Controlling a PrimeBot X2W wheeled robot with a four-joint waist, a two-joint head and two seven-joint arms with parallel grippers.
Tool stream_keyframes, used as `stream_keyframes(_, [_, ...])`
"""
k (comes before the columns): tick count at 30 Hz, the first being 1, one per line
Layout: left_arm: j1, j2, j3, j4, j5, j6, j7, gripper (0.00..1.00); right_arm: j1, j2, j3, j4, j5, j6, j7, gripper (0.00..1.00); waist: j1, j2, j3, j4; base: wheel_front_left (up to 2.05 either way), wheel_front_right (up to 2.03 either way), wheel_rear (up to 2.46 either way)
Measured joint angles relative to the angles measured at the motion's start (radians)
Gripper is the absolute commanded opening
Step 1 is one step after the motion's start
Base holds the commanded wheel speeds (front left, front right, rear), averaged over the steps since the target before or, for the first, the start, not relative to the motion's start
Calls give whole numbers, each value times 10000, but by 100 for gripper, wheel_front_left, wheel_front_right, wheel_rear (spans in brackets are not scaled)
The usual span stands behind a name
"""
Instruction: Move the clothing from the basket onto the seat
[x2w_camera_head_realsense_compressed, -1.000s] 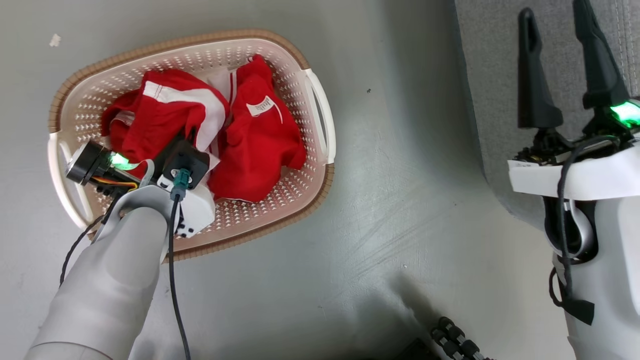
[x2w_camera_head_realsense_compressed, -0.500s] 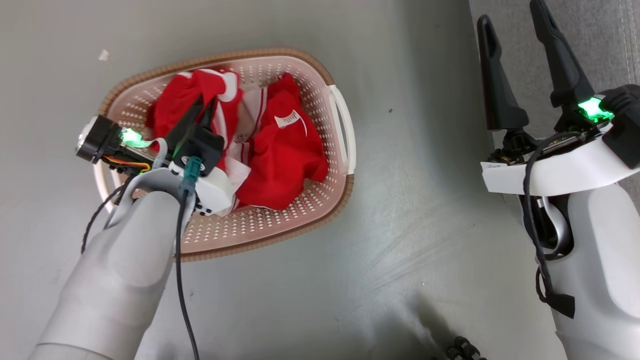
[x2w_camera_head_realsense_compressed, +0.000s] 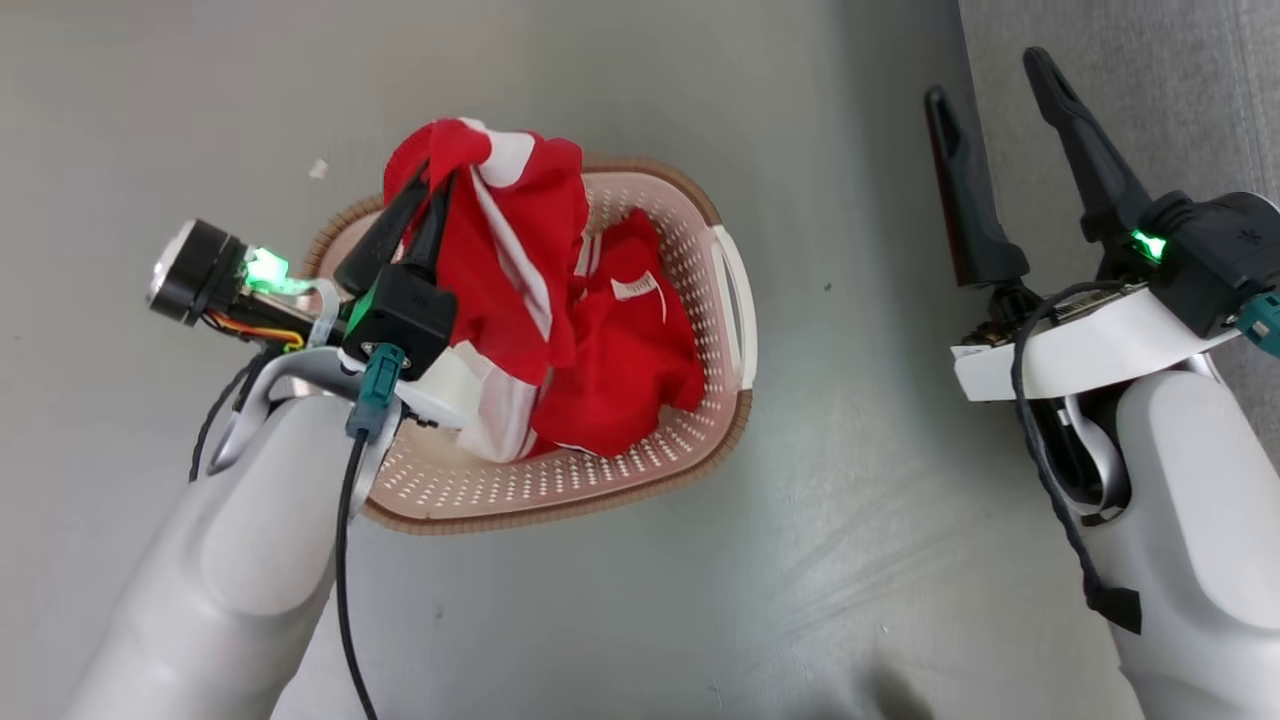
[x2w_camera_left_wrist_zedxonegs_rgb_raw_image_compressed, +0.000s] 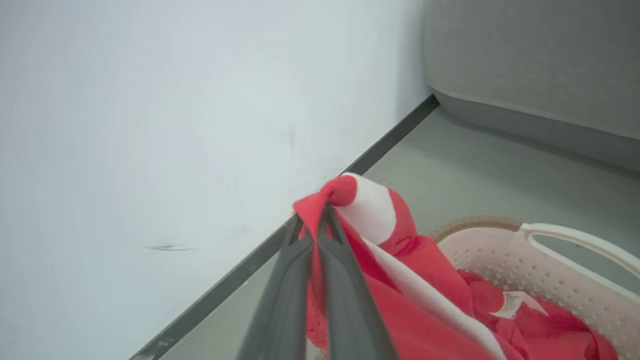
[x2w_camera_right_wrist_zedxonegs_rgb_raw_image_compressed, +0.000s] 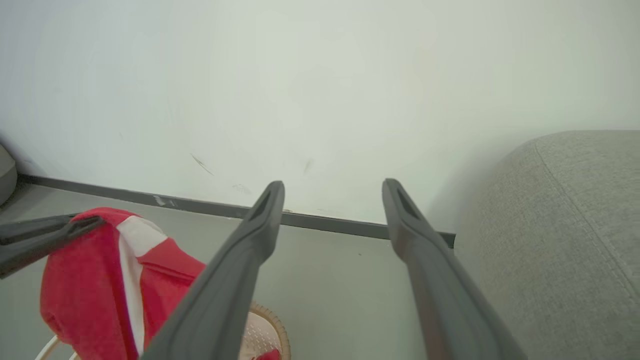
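Pinching a fold of the soft red-and-white garment (x2w_camera_head_realsense_compressed: 510, 250), the left gripper (x2w_camera_head_realsense_compressed: 436, 190) holds it above the basket (x2w_camera_head_realsense_compressed: 560, 505) at upper centre, its tail trailing inside. A second red garment (x2w_camera_head_realsense_compressed: 625, 370) lies crumpled within the perforated cream walls and brown woven rim. The right gripper (x2w_camera_head_realsense_compressed: 985, 80), fingers spread and empty, stands at the grey fabric seat (x2w_camera_head_realsense_compressed: 1180, 90) edge, upper right; smooth floor (x2w_camera_head_realsense_compressed: 850, 450) separates basket and seat.

My left gripper (x2w_camera_head_realsense_compressed: 437, 180): was sunk low in basket (x2w_camera_head_realsense_compressed: 620, 470), now raised above rim, fingers pinched together on fold of red garment (x2w_camera_head_realsense_compressed: 510, 270). Red garment: was heaped on basket floor, now drawn up, draping from my fingertips, lower end trailing inside basket. Head view shifted: camera moved.
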Motion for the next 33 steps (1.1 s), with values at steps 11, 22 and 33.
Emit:
stream_keyframes(11, [329,732,-186,-1906,13,-121,-2,0,55,-433,-27,324,-98,0,0,100,0,0,-1164,497,0,0,0])
stream_keyframes(22, [353,1137,-704,-3413,15,-725,-46,0,599,-1108,796,844,-94,0,0,100,0,0,-2462,801,0,0,0])
stream_keyframes(33, [402,1170,-1319,-4286,-2,-1168,-48,0,913,-1743,2798,1363,155,0,0,100,0,0,-3711,981,0,0,0])
